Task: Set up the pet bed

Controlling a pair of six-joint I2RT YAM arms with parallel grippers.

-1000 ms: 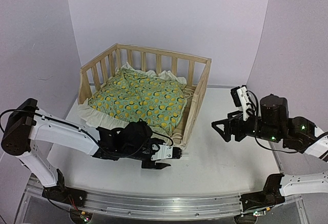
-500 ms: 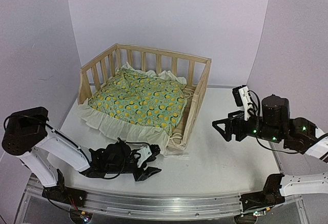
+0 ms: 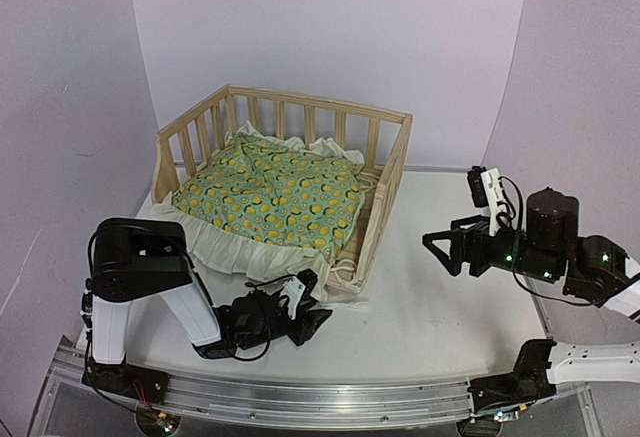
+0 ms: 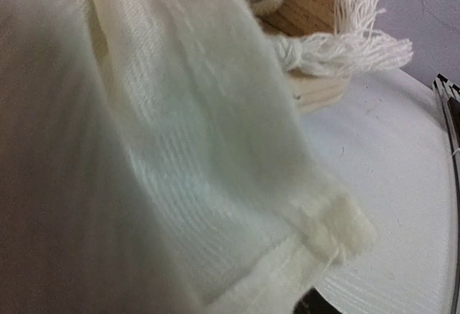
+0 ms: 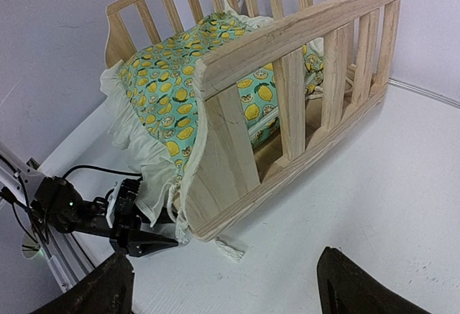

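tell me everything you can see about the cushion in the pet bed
The cushion is soft, puffy fabric, green with a yellow lemon print, edged by a cream ruffle. It lies rumpled inside the pale wooden frame, filling most of it. Its front ruffle spills over the low side onto the white table. The left claw sits right at the ruffle's near corner; contact cannot be confirmed.

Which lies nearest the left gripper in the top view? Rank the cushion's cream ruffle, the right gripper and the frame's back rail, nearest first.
Measured from the left gripper:
1. cream ruffle: just behind the gripper, draped low at the front.
2. right gripper: well off to the right.
3. back rail: farthest, high at the rear.
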